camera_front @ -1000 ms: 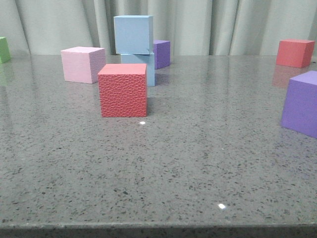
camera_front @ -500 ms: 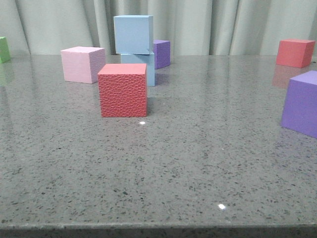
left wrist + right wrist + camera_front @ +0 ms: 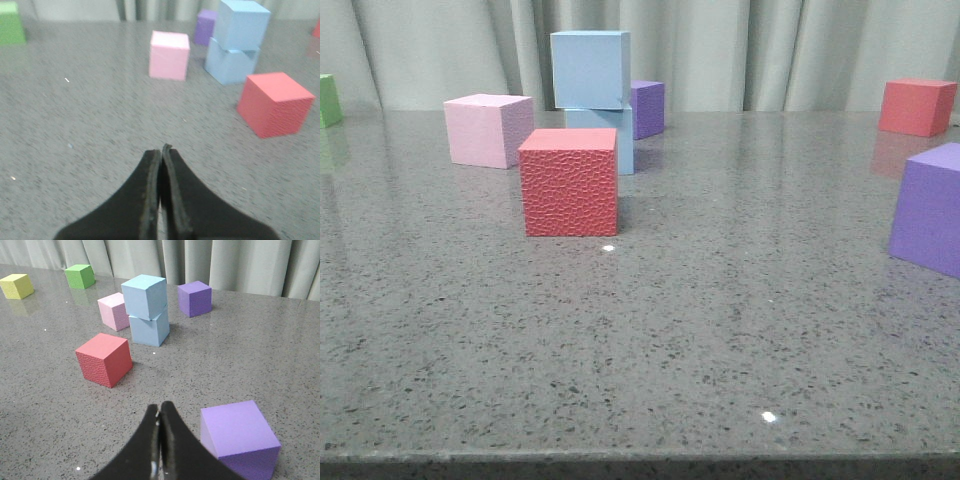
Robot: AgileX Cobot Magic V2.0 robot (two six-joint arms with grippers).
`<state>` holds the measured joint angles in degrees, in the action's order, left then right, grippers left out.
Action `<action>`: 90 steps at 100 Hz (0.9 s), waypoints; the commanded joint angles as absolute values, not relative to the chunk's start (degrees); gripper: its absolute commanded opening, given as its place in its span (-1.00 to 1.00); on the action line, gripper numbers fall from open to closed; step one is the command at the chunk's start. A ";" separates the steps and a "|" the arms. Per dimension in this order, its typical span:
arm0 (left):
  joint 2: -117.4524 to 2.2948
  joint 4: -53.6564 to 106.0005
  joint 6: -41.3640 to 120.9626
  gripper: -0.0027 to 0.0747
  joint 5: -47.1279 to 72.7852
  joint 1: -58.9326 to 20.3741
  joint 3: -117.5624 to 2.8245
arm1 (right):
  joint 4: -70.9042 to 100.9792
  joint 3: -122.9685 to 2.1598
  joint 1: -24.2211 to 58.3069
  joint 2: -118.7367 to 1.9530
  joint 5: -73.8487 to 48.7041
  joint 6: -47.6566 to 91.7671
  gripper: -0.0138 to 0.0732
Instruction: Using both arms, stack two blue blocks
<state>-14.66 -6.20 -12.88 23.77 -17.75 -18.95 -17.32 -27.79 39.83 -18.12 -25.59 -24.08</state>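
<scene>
Two light sky-blue cubes stand stacked at the back of the table. The upper blue block [image 3: 589,68] rests on the lower blue block [image 3: 610,140], turned a little against it. The stack also shows in the left wrist view [image 3: 241,25] and in the right wrist view [image 3: 146,296]. My left gripper [image 3: 162,150] is shut and empty, high over bare table, well short of the stack. My right gripper [image 3: 160,407] is shut and empty, next to a purple cube. Neither gripper shows in the front view.
A red textured cube [image 3: 569,180] stands in front of the stack and a pink cube [image 3: 486,129] to its left. A small purple cube [image 3: 647,108] is behind it. A large purple cube [image 3: 927,207] and a red cube [image 3: 916,106] are at the right. A green cube [image 3: 328,99] is far left, a yellow cube [image 3: 17,285] beyond it.
</scene>
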 commanded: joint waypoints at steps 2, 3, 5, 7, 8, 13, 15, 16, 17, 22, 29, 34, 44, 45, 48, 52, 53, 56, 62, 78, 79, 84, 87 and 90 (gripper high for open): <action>-12.19 -4.68 -7.72 -0.98 11.46 -13.90 -16.49 | -18.68 -29.23 39.56 -18.42 -22.03 -23.87 -0.90; -11.64 -4.68 -7.55 -0.98 11.02 -13.61 -15.86 | -18.68 -29.23 39.56 -18.42 -22.03 -23.87 -0.90; -10.85 -4.68 -7.13 -0.98 9.65 -12.72 -14.92 | -18.68 -29.23 39.56 -18.42 -22.03 -23.87 -0.90; -10.33 -4.68 -7.13 -0.98 8.76 -12.12 -14.30 | -18.68 -29.23 39.56 -18.42 -22.03 -23.87 -0.90; -9.81 -4.68 -7.13 -0.98 7.51 -11.25 -13.68 | -18.68 -29.23 39.56 -18.42 -22.03 -23.87 -0.90; -8.09 -4.68 -7.13 -0.98 5.50 -9.17 -11.63 | -18.68 -29.23 39.56 -18.42 -22.03 -23.87 -0.90; -7.41 -4.68 -7.13 -0.98 5.03 -8.26 -10.84 | -18.68 -29.23 39.56 -18.42 -22.03 -23.87 -0.90; -7.17 -4.68 -7.13 -0.98 4.90 -7.95 -10.58 | -18.68 -29.23 39.56 -18.42 -22.03 -23.87 -0.90; -6.73 -4.68 -7.13 -0.98 4.78 -7.65 -10.08 | -18.68 -29.23 39.56 -18.42 -22.03 -23.87 -0.90; -5.03 -4.68 -7.13 -0.98 4.59 -5.36 -8.42 | -18.68 -29.23 39.56 -18.42 -22.03 -23.87 -0.90; -2.54 -4.68 -7.00 -0.98 4.50 -3.00 -6.11 | -18.68 -29.23 39.56 -18.42 -22.03 -23.87 -0.90; -0.94 -4.57 -6.21 -0.98 4.18 -1.74 -4.59 | -18.68 -29.23 39.56 -18.42 -22.03 -23.87 -0.90; 2.15 -3.32 -3.47 -0.98 4.20 0.19 -1.73 | -18.68 -29.23 39.56 -18.42 -22.03 -23.87 -0.90; 2.37 -2.86 -3.23 -0.98 4.20 0.30 -1.33 | -18.68 -29.23 39.56 -18.42 -22.03 -23.87 -0.90; 2.33 -1.95 -2.67 -0.98 3.41 0.87 -0.59 | -18.68 -29.23 39.56 -18.42 -22.03 -23.87 -0.90; 2.22 -1.08 -2.08 -0.98 3.15 1.25 0.32 | -18.68 -29.23 39.56 -18.42 -22.09 -23.87 -0.90; 2.22 -0.94 -1.80 -0.98 2.99 1.51 0.44 | -18.68 -29.23 39.56 -18.42 -22.09 -23.87 -0.90; 2.22 -0.93 -1.36 -0.98 3.35 1.73 0.44 | -18.68 -29.23 39.56 -18.42 -22.04 -23.87 -0.90; 2.22 -0.93 -0.81 -0.98 4.14 2.34 0.44 | -18.68 -29.23 39.56 -18.42 -22.10 -23.87 -0.90; 2.22 -0.93 -0.81 -0.98 4.43 2.32 0.44 | -18.68 -29.23 39.56 -18.42 -22.10 -23.87 -0.90; 2.22 -0.93 -0.81 -0.98 4.43 2.32 0.44 | -18.68 -29.23 39.56 -18.42 -22.10 -23.87 -0.90; 2.22 -0.93 -0.81 -0.98 4.43 2.32 0.44 | -18.68 -29.23 39.56 -18.42 -22.10 -23.87 -0.90; 2.22 -0.93 -0.81 -0.98 4.43 2.32 0.44 | -18.68 -29.23 39.56 -18.42 -22.10 -23.87 -0.90; 2.22 -0.93 -0.81 -0.98 4.43 2.32 0.44 | -18.68 -29.23 39.56 -18.42 -22.10 -23.87 -0.90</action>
